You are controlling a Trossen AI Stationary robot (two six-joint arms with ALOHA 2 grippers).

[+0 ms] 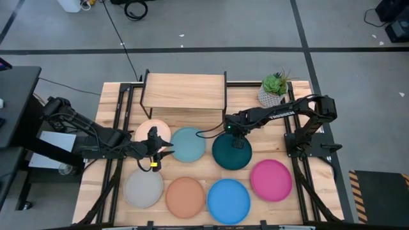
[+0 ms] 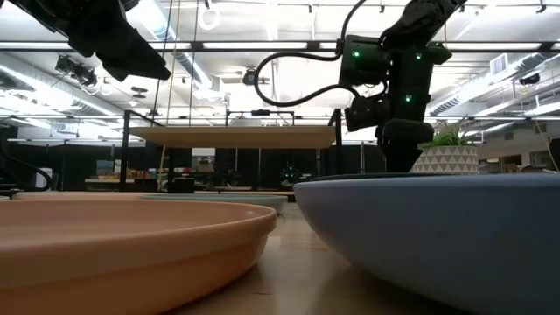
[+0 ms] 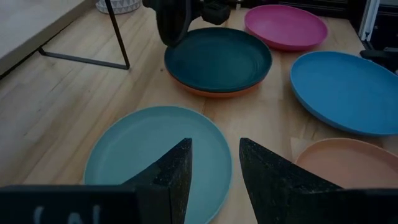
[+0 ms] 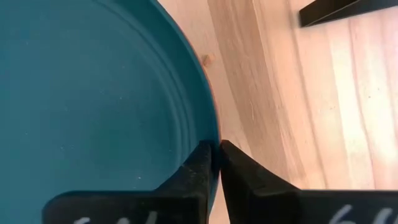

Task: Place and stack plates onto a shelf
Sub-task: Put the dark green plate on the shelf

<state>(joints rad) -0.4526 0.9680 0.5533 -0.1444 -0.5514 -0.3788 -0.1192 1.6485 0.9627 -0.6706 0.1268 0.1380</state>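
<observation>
From above, the right gripper (image 1: 234, 136) is down at the far rim of the teal plate (image 1: 231, 153), just in front of the shelf (image 1: 184, 91). The left gripper (image 1: 153, 150) hangs between the cream plate (image 1: 147, 132) and the light blue plate (image 1: 189, 144), at the near edge of the cream one. Nearer the front lie the grey plate (image 1: 144, 189), terracotta plate (image 1: 185, 197), blue plate (image 1: 228, 200) and magenta plate (image 1: 271, 180). A potted plant (image 1: 274, 89) stands beside the shelf.

At table level, the right gripper (image 2: 398, 153) drops behind the blue plate (image 2: 437, 236), which hides its tips. The terracotta plate (image 2: 131, 245) fills the foreground; the shelf (image 2: 232, 136) stands behind.

Through the left wrist camera, the left gripper (image 3: 214, 171) has its fingers parted with nothing between them, above the light blue plate (image 3: 137, 146). Farther off, the teal plate (image 3: 217, 59) rests on an orange plate (image 3: 211, 93), whose edge shows beneath it.

Through the right wrist camera, the right gripper (image 4: 216, 155) has its fingers (image 4: 199, 171) pinched onto the rim of the teal plate (image 4: 93, 93), one finger inside the rim and one outside over the tabletop (image 4: 298, 106).
</observation>
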